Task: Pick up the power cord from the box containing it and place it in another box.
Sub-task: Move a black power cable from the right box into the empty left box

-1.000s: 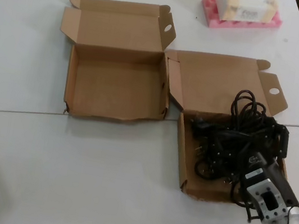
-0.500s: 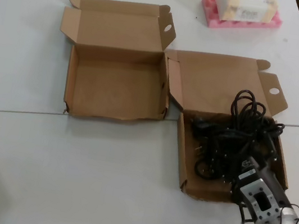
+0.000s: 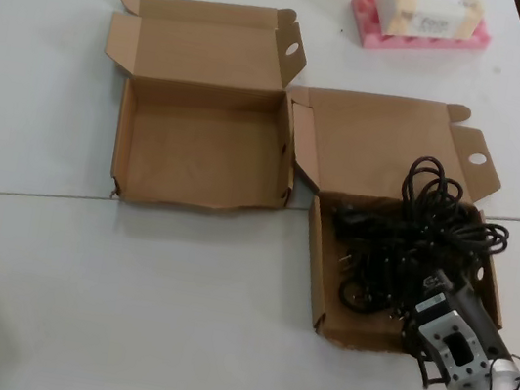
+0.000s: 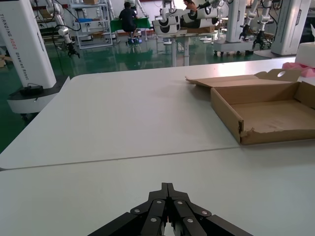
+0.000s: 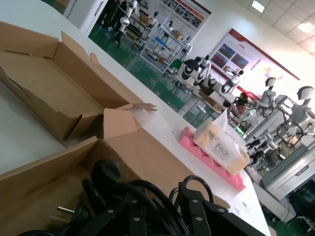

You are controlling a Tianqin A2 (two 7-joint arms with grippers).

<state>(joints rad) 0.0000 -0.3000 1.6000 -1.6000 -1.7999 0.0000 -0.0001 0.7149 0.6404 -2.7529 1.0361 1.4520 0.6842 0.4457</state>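
Right gripper (image 3: 423, 273) down in the box containing it (image 3: 317, 285), among the loops of the power cord (image 3: 412, 234).

From my remote station I see the power cord lying as a black tangle inside the box containing it, a few loops rising over that box's hinged lid (plug prongs show at the tangle's side nearest another box). My right gripper sits buried in the cables; its fingers are parted, but I cannot tell whether they are clamped on anything. Another box (image 3: 197, 201) stands just beside this box, their corners nearly touching, its wavy front wall facing me. My left gripper (image 4: 167, 202) rests with fingers pressed together, well apart from another box, above the white table (image 3: 171, 320).
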